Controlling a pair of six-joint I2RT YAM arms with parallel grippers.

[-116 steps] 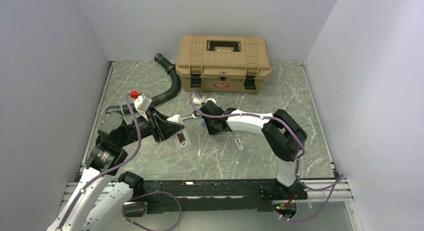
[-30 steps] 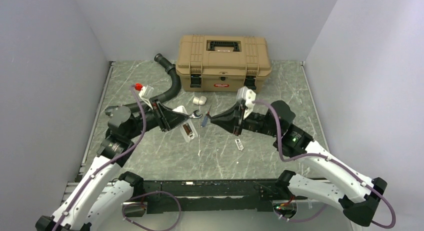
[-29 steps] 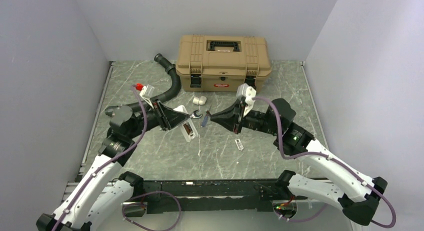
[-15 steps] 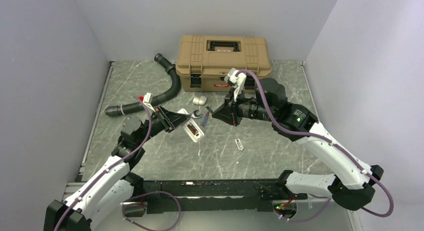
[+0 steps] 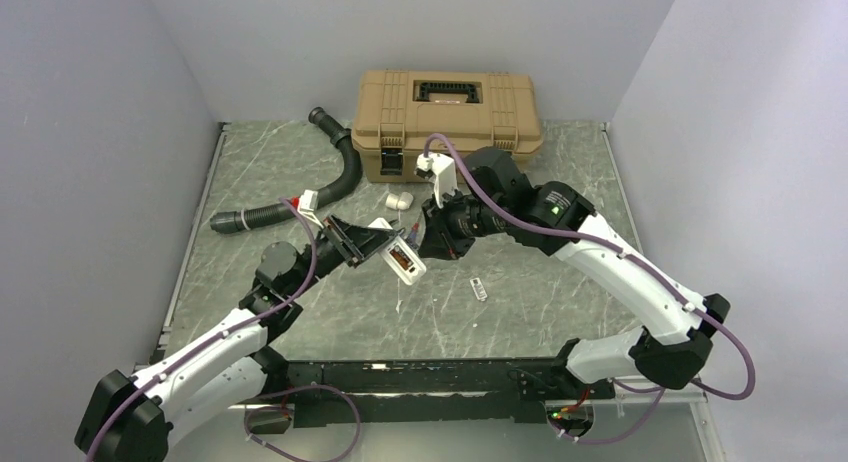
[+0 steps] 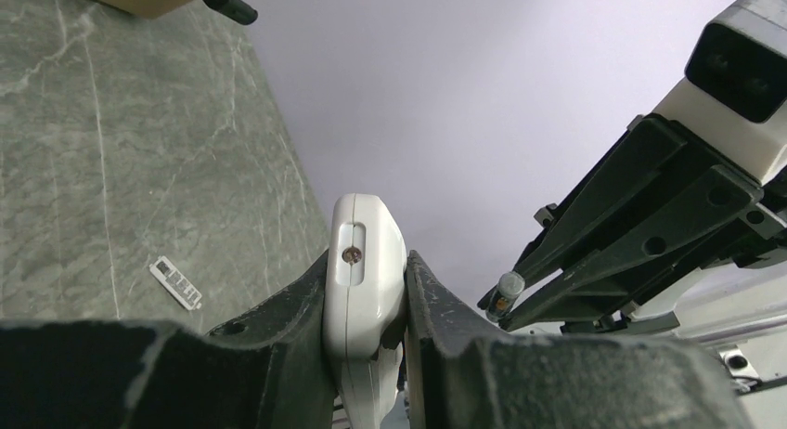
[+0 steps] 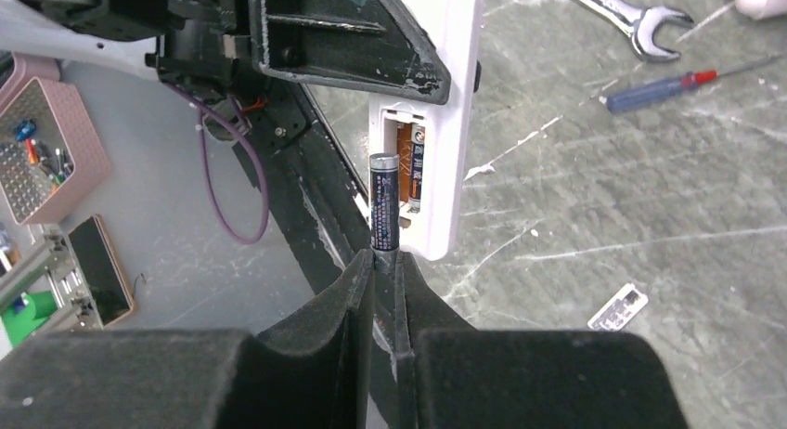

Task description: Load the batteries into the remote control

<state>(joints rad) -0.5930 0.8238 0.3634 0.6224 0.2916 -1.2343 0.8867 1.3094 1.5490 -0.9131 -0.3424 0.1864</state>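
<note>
Battery (image 7: 384, 201) sits just beside the remote control (image 7: 458, 113).

In the right wrist view we see the left fingers (image 7: 353, 39) covering the upper half of the remote control (image 7: 455, 123), the right fingers (image 7: 343, 299) hiding the foot of the battery (image 7: 384, 201), whose print we cannot read, and the top edge cutting off the wrench (image 7: 631, 16).
</note>
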